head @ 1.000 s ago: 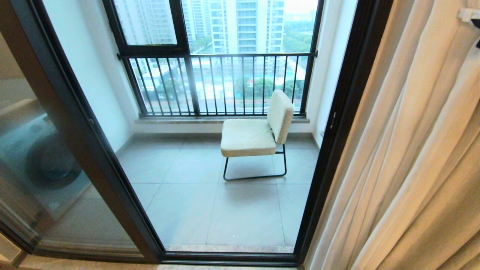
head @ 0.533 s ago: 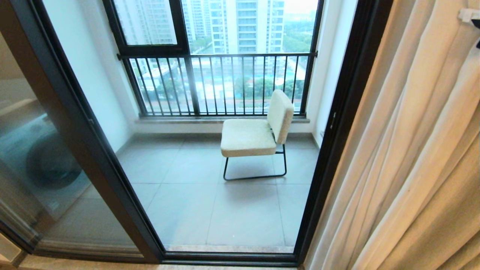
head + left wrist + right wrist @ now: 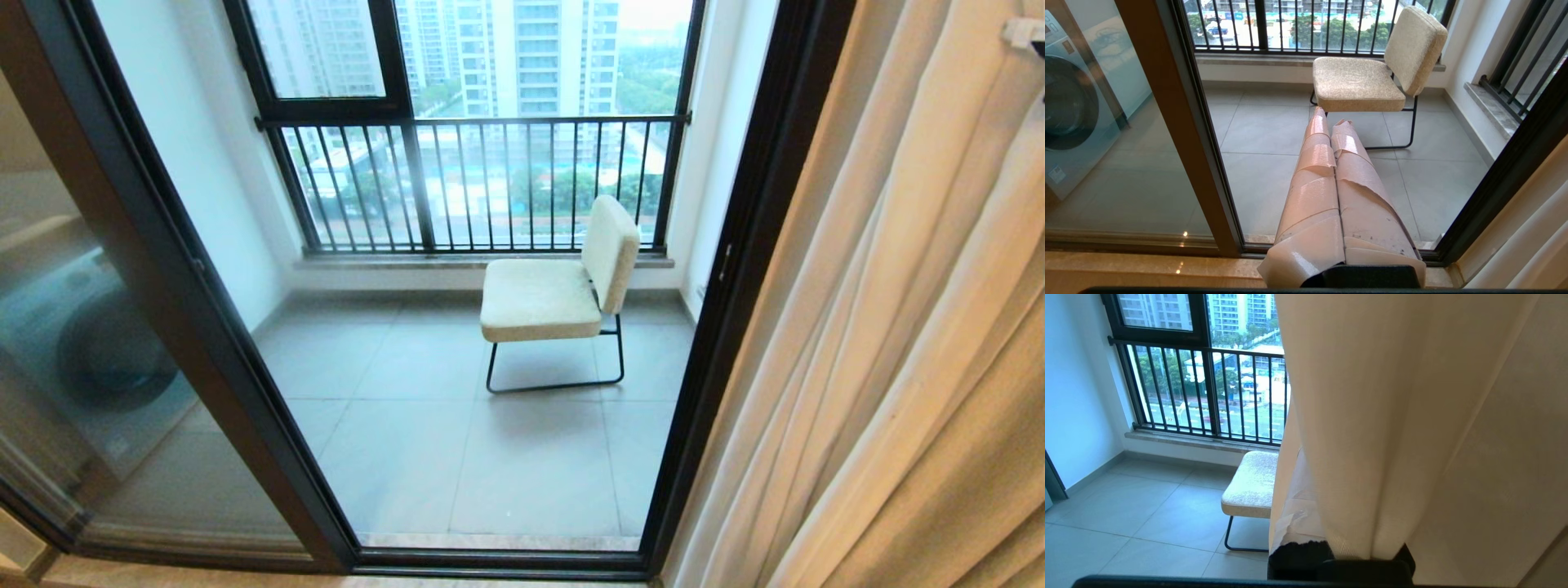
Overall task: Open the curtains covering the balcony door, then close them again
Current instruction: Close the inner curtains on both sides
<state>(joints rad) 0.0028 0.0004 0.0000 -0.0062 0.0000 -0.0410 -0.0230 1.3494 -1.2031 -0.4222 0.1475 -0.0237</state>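
The curtains (image 3: 890, 343), pale beige pleated drapes, hang bunched at the right of the balcony door (image 3: 727, 310), whose dark frame and clear pane stand uncovered. In the right wrist view my right gripper (image 3: 1323, 457) is shut on a fold of the curtains (image 3: 1372, 416). One tape-wrapped finger (image 3: 1290, 506) shows beside the cloth; the other is hidden behind it. My left gripper (image 3: 1331, 120) is low in front of the door sill, shut, with its taped fingers pressed together and nothing between them. It does not appear in the head view.
A cream padded chair (image 3: 555, 286) on a black wire frame stands on the tiled balcony floor (image 3: 457, 457) before a dark railing (image 3: 490, 180). Behind the glass panel on the left is a washing machine (image 3: 90, 351). A stone sill (image 3: 1147, 269) runs along the door's foot.
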